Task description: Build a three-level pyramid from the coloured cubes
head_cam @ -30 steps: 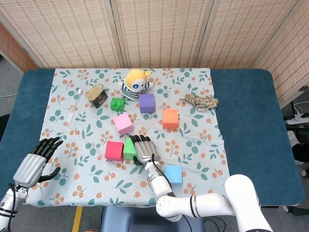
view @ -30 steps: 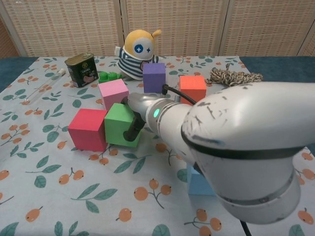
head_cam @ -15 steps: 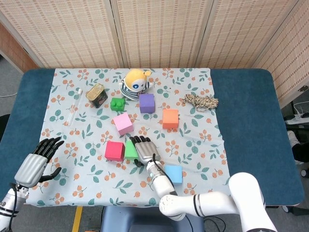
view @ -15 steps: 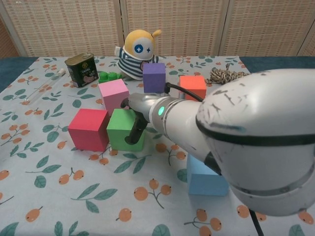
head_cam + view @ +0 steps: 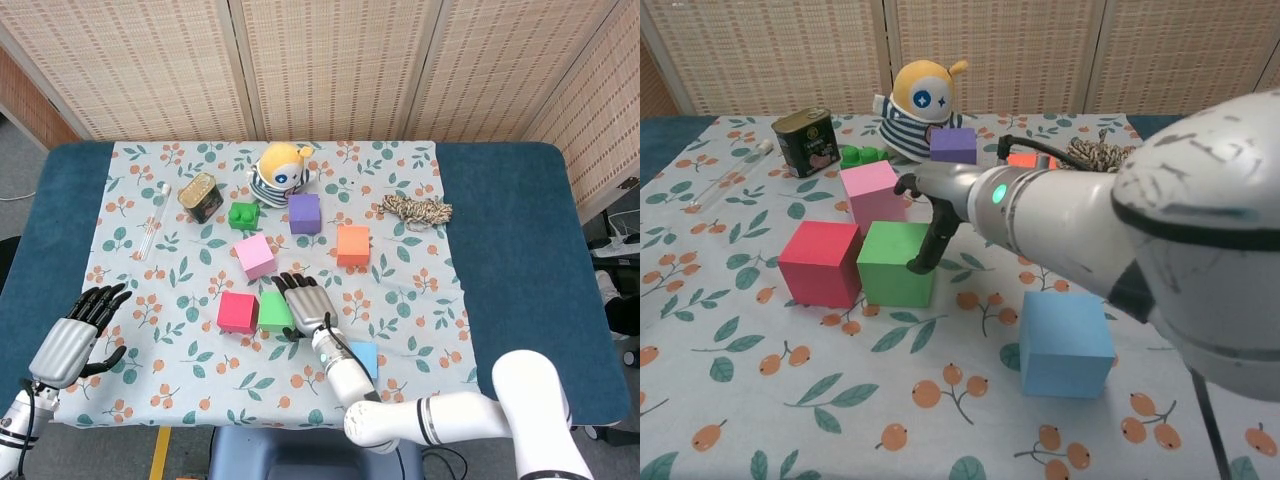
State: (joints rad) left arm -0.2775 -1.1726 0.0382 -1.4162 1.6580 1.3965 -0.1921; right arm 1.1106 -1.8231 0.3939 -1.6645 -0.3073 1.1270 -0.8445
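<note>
Chest view: right hand (image 5: 930, 235) now lifted off the green foam cube (image 5: 896, 263), fingers loosely extended against its right edge, gripping nothing. Since a second ago, green cube turned square and slid flush beside the red foam cube (image 5: 821, 262), touching. Bottom row therefore two cubes long; a third wanted. Light blue foam cube (image 5: 1065, 343) nearest, well apart to the right. Pink foam cube (image 5: 872, 192) just behind the pair. Head view: left hand (image 5: 77, 335) idle at the table edge, fingers spread, empty.
</note>
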